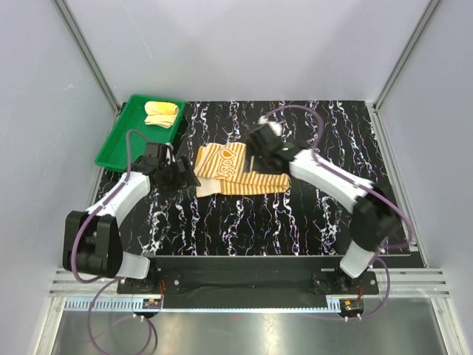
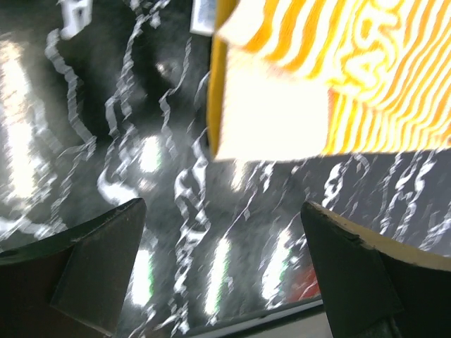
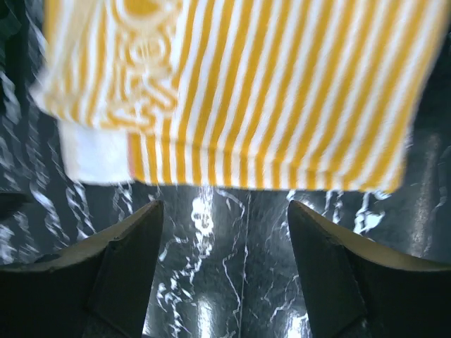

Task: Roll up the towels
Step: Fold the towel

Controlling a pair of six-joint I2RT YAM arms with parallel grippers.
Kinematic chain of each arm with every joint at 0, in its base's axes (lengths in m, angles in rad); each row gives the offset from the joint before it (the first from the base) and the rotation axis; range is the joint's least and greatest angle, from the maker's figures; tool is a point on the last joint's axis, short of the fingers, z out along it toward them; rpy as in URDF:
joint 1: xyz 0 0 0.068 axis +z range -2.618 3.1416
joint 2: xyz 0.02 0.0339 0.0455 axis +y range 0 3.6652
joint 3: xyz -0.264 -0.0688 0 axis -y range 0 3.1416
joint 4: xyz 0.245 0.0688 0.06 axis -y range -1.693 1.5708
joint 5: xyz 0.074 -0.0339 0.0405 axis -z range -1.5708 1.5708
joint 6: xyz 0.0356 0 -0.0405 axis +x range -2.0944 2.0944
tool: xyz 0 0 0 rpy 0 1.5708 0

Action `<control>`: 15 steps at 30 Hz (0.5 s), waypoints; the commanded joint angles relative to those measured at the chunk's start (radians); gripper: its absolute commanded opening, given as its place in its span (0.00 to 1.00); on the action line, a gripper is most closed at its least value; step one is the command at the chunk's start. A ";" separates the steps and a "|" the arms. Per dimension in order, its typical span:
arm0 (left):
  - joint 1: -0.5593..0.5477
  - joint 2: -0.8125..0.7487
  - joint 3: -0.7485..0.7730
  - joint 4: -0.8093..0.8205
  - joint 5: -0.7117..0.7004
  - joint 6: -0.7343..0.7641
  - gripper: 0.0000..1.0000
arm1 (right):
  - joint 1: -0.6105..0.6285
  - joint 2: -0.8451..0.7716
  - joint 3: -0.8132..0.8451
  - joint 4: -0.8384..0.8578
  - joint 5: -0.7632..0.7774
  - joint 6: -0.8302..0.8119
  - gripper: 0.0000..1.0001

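Striped towel [image 3: 246, 91] lying flat, just beyond spread right claw [image 3: 222, 211]

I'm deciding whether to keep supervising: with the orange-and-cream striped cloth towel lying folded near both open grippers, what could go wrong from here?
1. The orange-and-cream striped cloth towel lies unevenly folded, a pale flap poking out at one corner; a roll started there may come out skewed.
2. The left gripper and right gripper both stand open, holding nothing, over a glossy black marbled table: the towel might slide rather than roll.
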 commanded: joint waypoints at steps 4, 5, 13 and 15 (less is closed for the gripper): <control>-0.015 0.112 0.098 0.201 0.025 -0.102 0.99 | -0.067 -0.150 -0.190 0.135 0.005 0.071 0.78; -0.017 0.147 0.127 0.198 0.005 -0.100 0.99 | -0.078 -0.156 -0.205 0.142 0.012 0.086 0.78; -0.017 0.271 0.234 0.164 -0.053 -0.076 0.99 | -0.136 -0.111 -0.216 0.057 0.160 0.022 0.77; -0.017 0.293 0.245 0.167 -0.061 -0.079 0.99 | -0.153 -0.084 -0.208 0.037 0.177 0.021 0.77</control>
